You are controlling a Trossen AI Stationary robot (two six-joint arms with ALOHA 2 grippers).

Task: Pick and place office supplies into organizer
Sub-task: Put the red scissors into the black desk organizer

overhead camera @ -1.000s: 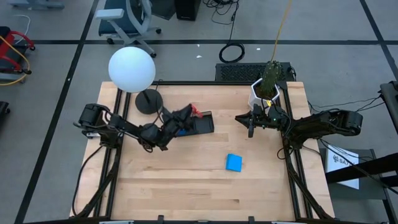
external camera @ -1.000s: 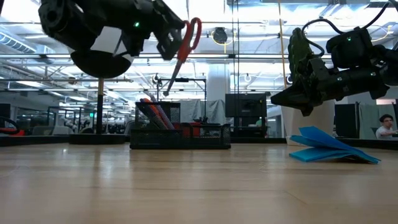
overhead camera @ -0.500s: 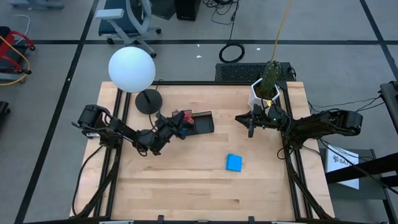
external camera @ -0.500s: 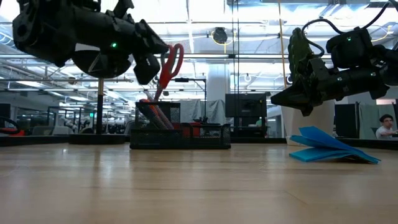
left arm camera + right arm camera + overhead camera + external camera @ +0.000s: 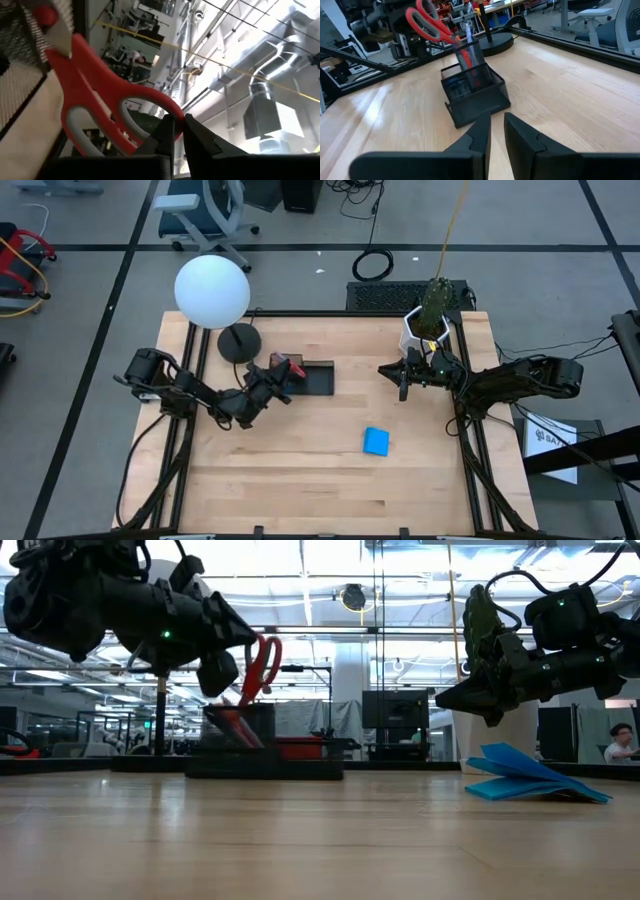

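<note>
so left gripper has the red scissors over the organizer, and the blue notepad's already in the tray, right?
Not quite. The blue notepad lies on the bare table, well clear of the organizer; the high view shows it. The rest holds: the left gripper holds the red scissors by a handle over the organizer.

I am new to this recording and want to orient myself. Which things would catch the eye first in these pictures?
The red scissors stand out first: the left claw holds them by a handle, blades in the black organizer at the table's back left. Next comes the big white globe lamp behind that arm. A blue notepad lies alone near the table's middle, while the right claw hovers by the white plant pot.
</note>
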